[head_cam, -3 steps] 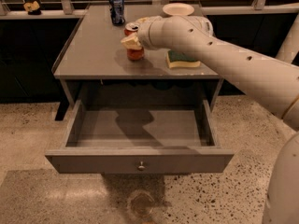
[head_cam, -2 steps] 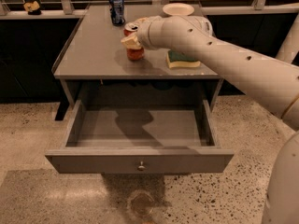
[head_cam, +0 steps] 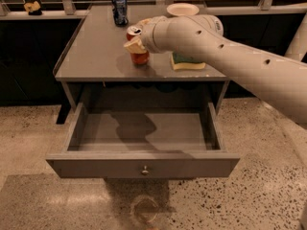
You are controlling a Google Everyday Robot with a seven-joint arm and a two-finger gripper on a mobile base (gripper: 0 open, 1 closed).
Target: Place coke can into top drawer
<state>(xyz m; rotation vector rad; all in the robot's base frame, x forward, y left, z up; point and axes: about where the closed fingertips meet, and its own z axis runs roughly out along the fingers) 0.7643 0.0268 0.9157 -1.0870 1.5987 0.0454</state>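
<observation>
The coke can (head_cam: 140, 56), red with a silver top, stands slightly tilted on the grey cabinet top (head_cam: 96, 51), near its middle. My gripper (head_cam: 135, 43) reaches in from the right and is closed around the can's upper part; one cream finger (head_cam: 132, 45) lies across the can's front. The top drawer (head_cam: 144, 166) is pulled wide open below the cabinet top, directly in front of and under the can. Its inside is bare and its small round knob (head_cam: 145, 170) faces me.
A dark blue can (head_cam: 119, 8) stands at the back of the cabinet top. A white bowl (head_cam: 183, 9) sits at the back right. A green and yellow sponge (head_cam: 188, 61) lies just right of the coke can. Speckled floor surrounds the cabinet.
</observation>
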